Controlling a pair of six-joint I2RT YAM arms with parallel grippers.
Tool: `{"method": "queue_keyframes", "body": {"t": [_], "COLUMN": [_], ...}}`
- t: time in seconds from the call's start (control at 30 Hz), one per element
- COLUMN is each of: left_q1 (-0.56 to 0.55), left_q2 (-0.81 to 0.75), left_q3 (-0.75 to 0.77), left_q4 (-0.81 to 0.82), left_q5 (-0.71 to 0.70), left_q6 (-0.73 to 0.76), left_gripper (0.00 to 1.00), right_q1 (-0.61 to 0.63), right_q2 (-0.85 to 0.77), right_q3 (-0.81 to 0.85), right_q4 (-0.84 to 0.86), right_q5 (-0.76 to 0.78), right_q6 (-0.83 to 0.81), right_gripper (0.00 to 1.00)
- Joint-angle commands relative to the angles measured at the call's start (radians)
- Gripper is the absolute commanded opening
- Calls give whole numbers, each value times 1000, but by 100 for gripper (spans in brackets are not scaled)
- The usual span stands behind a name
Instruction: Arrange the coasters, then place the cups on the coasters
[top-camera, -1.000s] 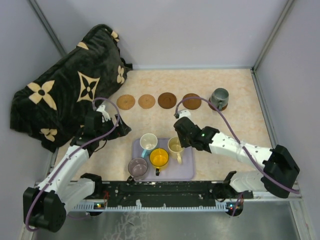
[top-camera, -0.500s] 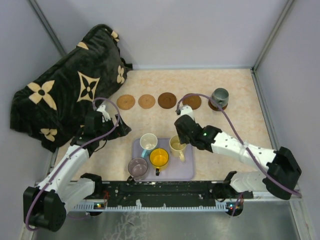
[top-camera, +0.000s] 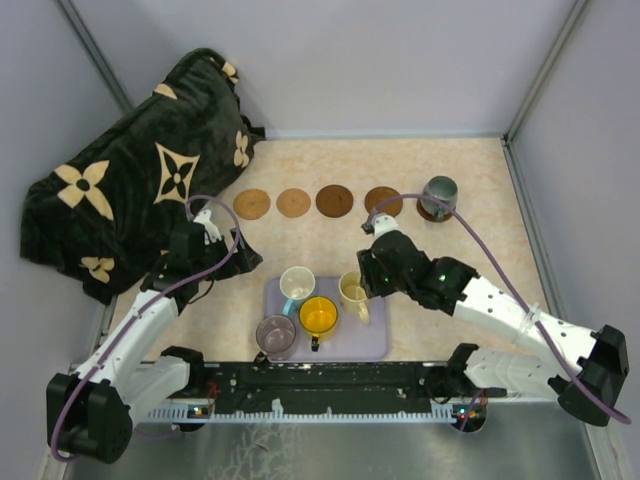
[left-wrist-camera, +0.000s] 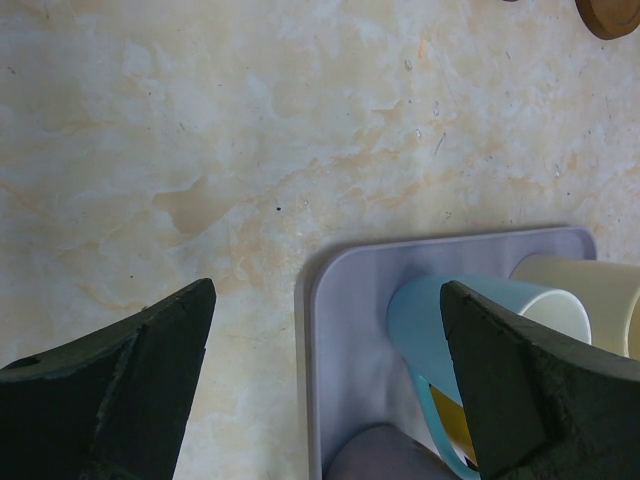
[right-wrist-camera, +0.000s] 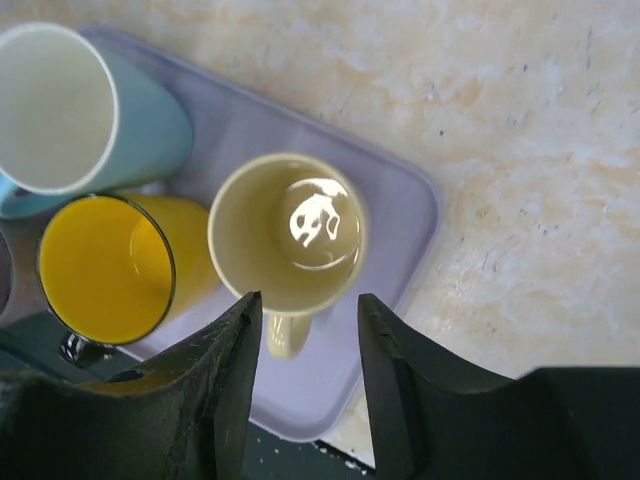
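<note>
Our right claw is spread above the cream cup on the tray; we should lower straight and pinch gently

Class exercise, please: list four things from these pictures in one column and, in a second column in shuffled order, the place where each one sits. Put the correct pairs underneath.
Things
1. dark grey-green mug
2. yellow mug
3. cream mug
4. black patterned blanket

Places
A. on the lavender tray, just below the right gripper
B. on the coaster at the right end of the row
C. heaped at the far left of the table
D. on the tray, next to the purple-grey mug

Pairs: 1-B, 2-D, 3-A, 4-C
</note>
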Motion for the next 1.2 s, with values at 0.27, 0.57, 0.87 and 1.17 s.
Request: {"method": "queue_keyframes", "body": {"t": [0.27, 0.57, 0.87, 1.17], "left_q1": [-5, -5, -5, -5], "left_q2": [-14, -28, -20, -7], "left_q3": [2, -8, -17, -30], "left_q4": [12, 0, 5, 30], "left_q5": [9, -3, -4, 10], "left_q6": [0, 7, 12, 19], "left_gripper": [100, 100, 100, 100], "right_q1": [43, 136, 144, 144], "right_q2": [-82, 59, 170, 223], "right_q3": [-99, -124, -117, -131], "right_q4": [-64, -1, 33, 96], "right_q5": [-141, -104, -16, 61], "right_q6": [21, 64, 82, 111], "right_gripper": [56, 56, 55, 47]}}
